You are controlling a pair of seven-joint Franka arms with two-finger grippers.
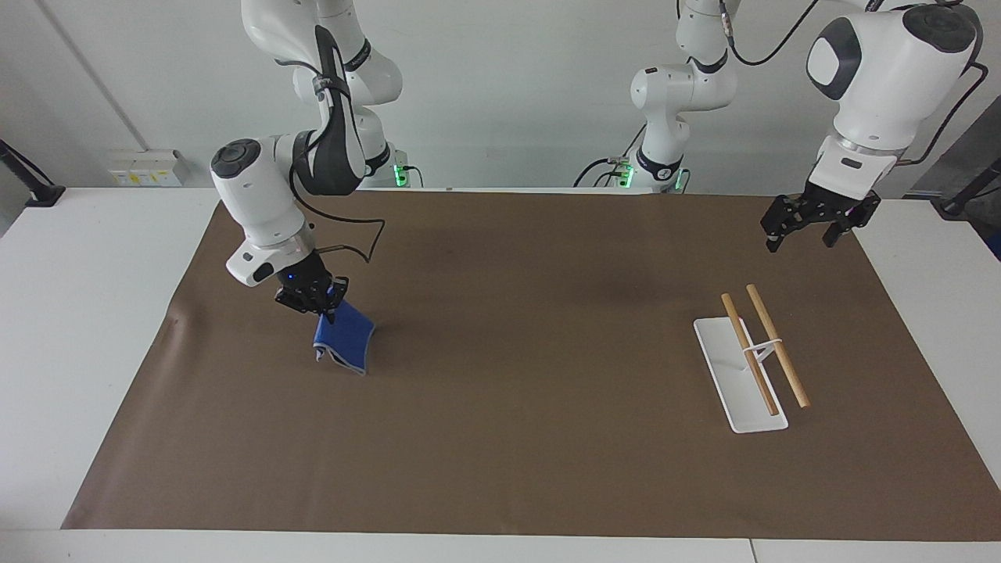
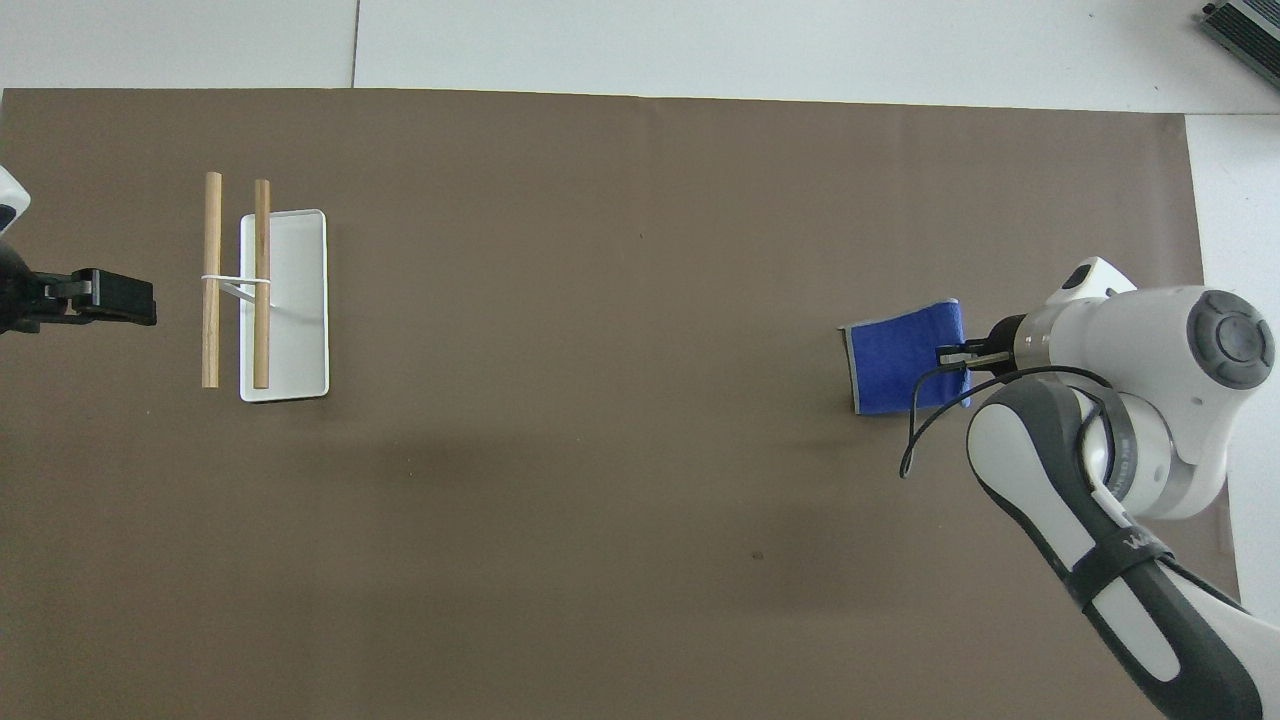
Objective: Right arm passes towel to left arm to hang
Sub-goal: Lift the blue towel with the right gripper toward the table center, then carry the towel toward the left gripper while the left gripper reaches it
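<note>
right end effector (image 1: 319, 303) pinched on the towel's (image 1: 344, 338) top edge, blue cloth dangling just below it

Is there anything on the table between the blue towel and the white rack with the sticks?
No. Between the towel and the rack there is only bare brown mat, clearest in the overhead view.
</note>
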